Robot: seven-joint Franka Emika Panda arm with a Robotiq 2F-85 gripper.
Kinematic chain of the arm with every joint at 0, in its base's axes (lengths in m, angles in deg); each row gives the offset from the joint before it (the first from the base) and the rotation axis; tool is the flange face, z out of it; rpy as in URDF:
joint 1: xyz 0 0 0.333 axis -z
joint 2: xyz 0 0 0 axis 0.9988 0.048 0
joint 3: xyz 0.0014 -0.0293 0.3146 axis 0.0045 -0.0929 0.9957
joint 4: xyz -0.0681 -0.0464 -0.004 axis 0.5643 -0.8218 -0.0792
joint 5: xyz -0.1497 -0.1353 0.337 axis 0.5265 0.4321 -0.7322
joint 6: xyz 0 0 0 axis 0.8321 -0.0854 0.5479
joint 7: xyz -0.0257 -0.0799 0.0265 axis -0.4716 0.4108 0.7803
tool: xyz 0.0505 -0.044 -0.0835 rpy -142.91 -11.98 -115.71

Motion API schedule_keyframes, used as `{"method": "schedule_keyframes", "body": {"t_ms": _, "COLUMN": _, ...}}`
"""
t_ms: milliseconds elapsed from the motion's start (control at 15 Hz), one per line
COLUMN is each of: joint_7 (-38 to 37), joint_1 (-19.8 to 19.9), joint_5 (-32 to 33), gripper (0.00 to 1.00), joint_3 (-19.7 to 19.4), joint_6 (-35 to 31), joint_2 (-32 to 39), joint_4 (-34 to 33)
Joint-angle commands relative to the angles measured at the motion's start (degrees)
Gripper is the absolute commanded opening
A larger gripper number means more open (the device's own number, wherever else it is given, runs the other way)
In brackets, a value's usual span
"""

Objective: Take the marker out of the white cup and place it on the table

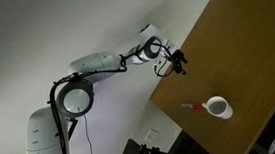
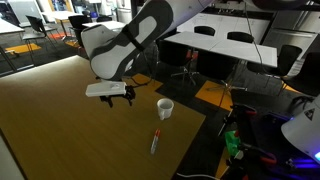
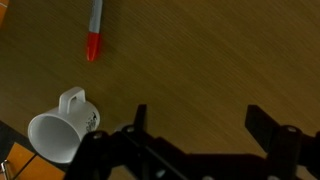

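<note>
— Where's the marker (image 3: 95,28)?
— Lying on the table (image 3: 200,50), just beside the white cup (image 3: 60,125). My gripper (image 3: 195,125) hangs spread wide, apart from the cup.
— Hidden?
— Marker's tail, cropped in wrist view. Office chairs (image 2: 240,37) beyond the cup.

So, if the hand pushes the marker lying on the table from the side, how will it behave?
The marker looks thin and round, lying flat on the smooth table, so a sideways push would probably roll it. It seems stiff and light, so it is unlikely to bend.
</note>
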Motion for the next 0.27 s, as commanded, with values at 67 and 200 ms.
{"method": "schedule_keyframes", "body": {"t_ms": 67, "joint_7": 0.30, "joint_1": -0.38, "joint_5": -0.61, "gripper": 1.00, "joint_3": -0.55, "joint_6": 0.20, "joint_2": 0.51, "joint_4": -0.41}}
{"method": "schedule_keyframes", "body": {"t_ms": 200, "joint_7": 0.30, "joint_1": -0.38, "joint_5": -0.62, "gripper": 1.00, "joint_3": -0.55, "joint_6": 0.21, "joint_2": 1.06, "joint_4": -0.64}}
